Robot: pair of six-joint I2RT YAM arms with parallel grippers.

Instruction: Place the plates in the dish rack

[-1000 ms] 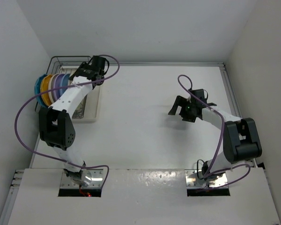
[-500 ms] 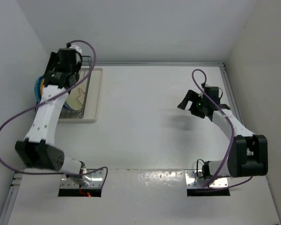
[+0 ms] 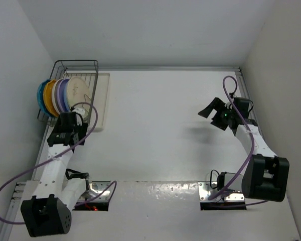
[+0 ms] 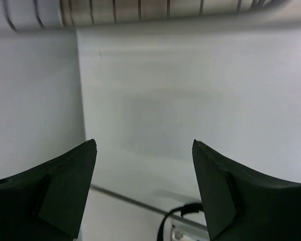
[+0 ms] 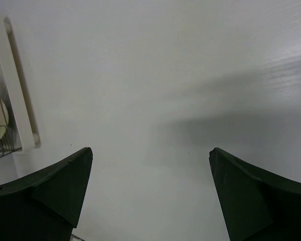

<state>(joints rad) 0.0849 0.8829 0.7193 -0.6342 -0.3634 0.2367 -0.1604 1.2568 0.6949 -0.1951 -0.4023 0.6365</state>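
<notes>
White walls on three sides, white counter [image 3: 160,130] below, no loose plate on it in sight. At the far left corner, on a flat cream tray [image 3: 103,103], the dish rack [image 3: 89,83]: dark wire, carrying the plates [image 3: 57,95] on edge in a tight row of teal, orange, off-white, lilac, blue, then a cream one [image 3: 79,90] facing out. Six rims for certain; cannot separate a seventh behind that cream face. Probably stiff, glazed, slippery and breakable, with some weight; best pinched across the rim near the top edge, never flat on the face, and lowered straight between prongs. Left gripper [image 3: 69,120] just short of the rack's near end, fingers [image 4: 65,186] spread wide, holding nothing. Right gripper [image 3: 211,109] well apart over the counter's right side, fingers [image 5: 45,196] likewise splayed and empty. Prongs hidden by the plates; in the wrist views, only blurred lower wires and a sliver of cream plate at the frame edge.
</notes>
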